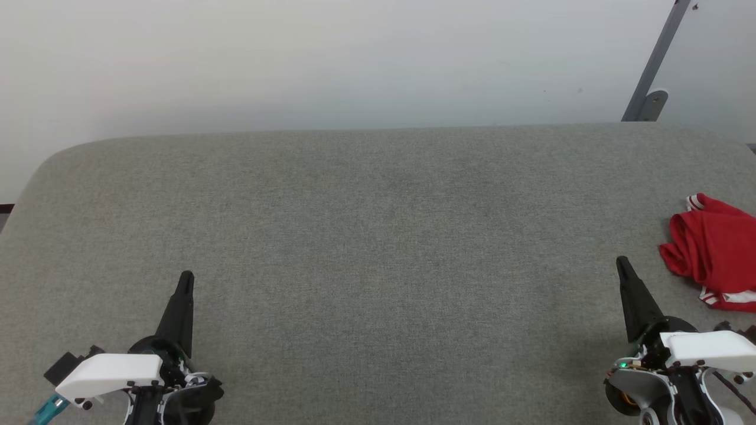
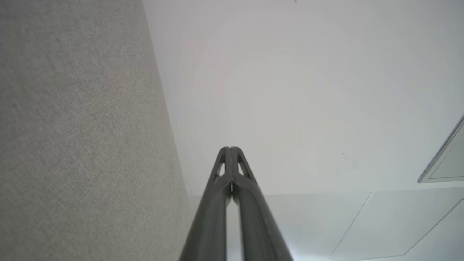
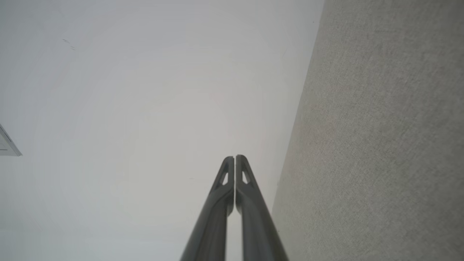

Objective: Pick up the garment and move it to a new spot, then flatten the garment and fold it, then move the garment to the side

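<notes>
The garment lies crumpled at the far right of the grey table, red with red-white striped trim, partly cut off by the head view's right edge. My right gripper hovers at the lower right, shut and empty, a short way left of the garment and apart from it. My left gripper is at the lower left, shut and empty, far from the garment. In the left wrist view the left gripper has its fingers pressed together. The right gripper looks the same in the right wrist view.
A pale wall rises behind the table's far edge. A grey metal bar with a bracket leans at the upper right. The table's felt surface fills the left side of the left wrist view.
</notes>
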Tool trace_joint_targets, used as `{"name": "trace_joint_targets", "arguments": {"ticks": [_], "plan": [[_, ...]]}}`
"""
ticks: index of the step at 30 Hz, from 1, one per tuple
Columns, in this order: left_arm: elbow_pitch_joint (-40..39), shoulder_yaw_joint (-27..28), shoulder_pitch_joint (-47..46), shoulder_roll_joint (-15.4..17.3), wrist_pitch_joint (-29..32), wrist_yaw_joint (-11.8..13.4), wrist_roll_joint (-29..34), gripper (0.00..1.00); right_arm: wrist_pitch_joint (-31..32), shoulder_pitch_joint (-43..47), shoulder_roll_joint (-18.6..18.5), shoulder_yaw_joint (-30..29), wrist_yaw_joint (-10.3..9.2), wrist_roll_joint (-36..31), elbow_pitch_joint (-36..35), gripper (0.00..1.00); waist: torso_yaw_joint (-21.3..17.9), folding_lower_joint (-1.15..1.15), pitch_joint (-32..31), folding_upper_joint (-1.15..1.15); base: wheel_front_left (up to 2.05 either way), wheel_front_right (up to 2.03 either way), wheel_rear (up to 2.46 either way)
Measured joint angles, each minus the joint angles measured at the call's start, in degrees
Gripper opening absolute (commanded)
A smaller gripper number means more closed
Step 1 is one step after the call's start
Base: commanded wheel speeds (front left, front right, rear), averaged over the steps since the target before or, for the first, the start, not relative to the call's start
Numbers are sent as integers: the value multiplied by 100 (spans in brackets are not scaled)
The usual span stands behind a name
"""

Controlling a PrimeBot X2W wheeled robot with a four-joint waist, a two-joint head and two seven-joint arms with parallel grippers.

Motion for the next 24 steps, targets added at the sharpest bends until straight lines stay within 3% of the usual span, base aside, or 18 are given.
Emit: {"name": "trace_joint_targets", "arguments": {"ticks": [24], "plan": [[4,33,-20,-23,32,0,-23,0,22,-27,0,2,0,38,2,0,-4,0,1,0,0,0,0]]}}
